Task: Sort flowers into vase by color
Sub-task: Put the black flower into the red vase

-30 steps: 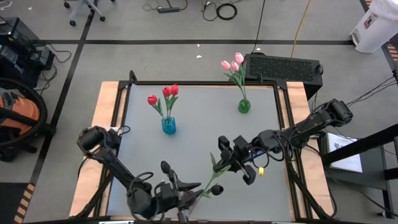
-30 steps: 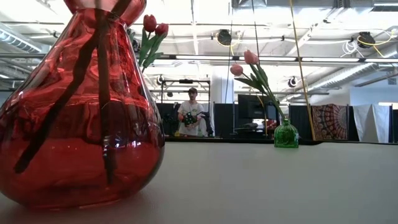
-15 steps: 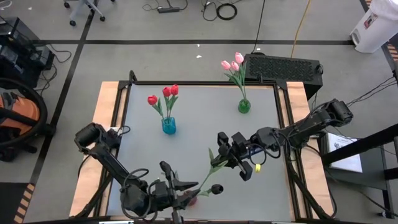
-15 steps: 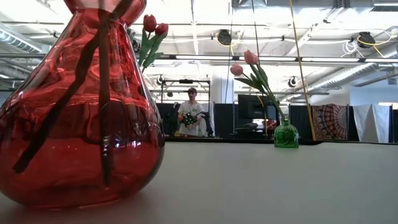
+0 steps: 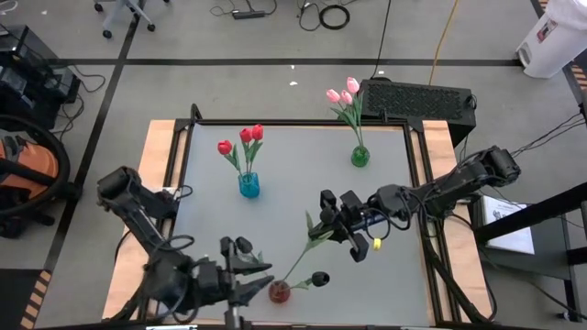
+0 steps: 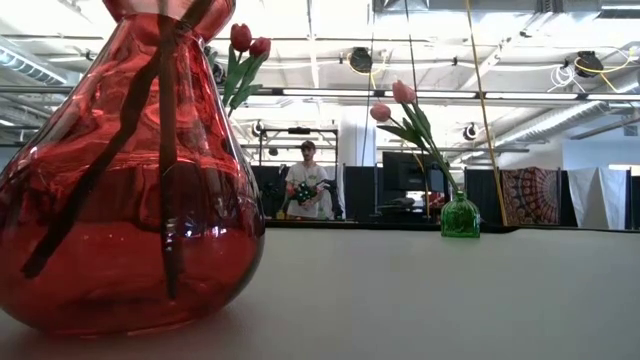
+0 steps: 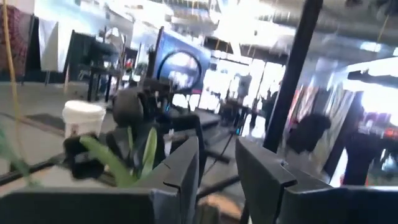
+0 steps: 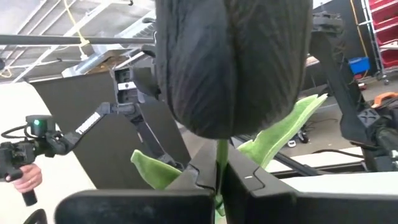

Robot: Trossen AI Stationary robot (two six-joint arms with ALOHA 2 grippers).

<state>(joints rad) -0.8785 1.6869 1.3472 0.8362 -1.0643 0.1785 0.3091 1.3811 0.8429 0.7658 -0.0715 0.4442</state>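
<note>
Three glass vases stand on the grey table top [image 5: 385, 275], and going from the left the first thing met is the left gripper [image 5: 246, 273], high above the near edge with its dark fingers [image 7: 180, 168] spread apart and nothing between them, just beside the round red glass vase [image 5: 279, 292]. That vase, which fills the left of the low view [image 6: 130, 180], holds dark stems, and a black tulip bud [image 5: 319, 278] hangs out to its right. Farther back and a little left of centre the small blue glass vase [image 5: 249, 185] carries the three red tulips [image 5: 244, 138]. Right of the red vase, the right gripper [image 5: 328, 231] hovers over the middle of the table, its fingers pressed onto the thin green stem of a black tulip [image 8: 231, 62], whose dark head fills the right wrist view above the green leaves; the stem slants from the fingers down toward the red vase. At the far right of the table the small green glass vase [image 5: 359, 157] holds the three pink tulips [image 5: 343, 93]. A person [image 6: 306, 190] stands in the room behind
</note>
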